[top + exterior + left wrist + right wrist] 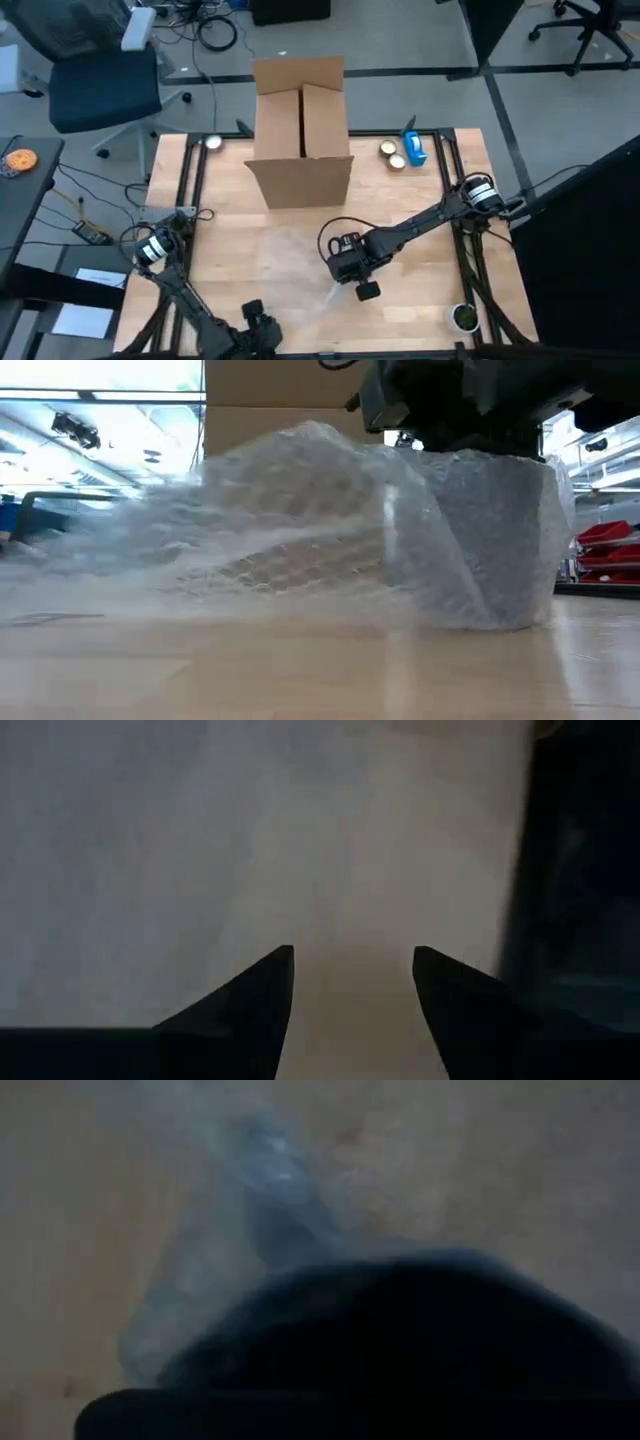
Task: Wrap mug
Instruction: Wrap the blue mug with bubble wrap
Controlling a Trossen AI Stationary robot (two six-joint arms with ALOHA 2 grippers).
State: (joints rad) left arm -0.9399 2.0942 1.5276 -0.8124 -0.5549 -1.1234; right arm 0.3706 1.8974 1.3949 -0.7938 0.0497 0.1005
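Fingers (285, 990) of your left gripper (352, 982) stand spread apart with nothing between them, parked low at the near edge of the counter (240, 230). Your right gripper (362, 285) hangs over the middle of the counter, pressed down onto the bubble wrap (300, 530); whether its fingers are released or clenched, you cannot tell, since its own wrist camera shows only a dark rounded mass and blurred wrap (260, 1190). From the low camera, the wrap rises into a tall bundle right under that gripper and trails off flat beside it. The mug itself is dimly visible through the wrap. Farther back stands an open cardboard box (300, 135), with a blue tape dispenser (413, 147) beside it
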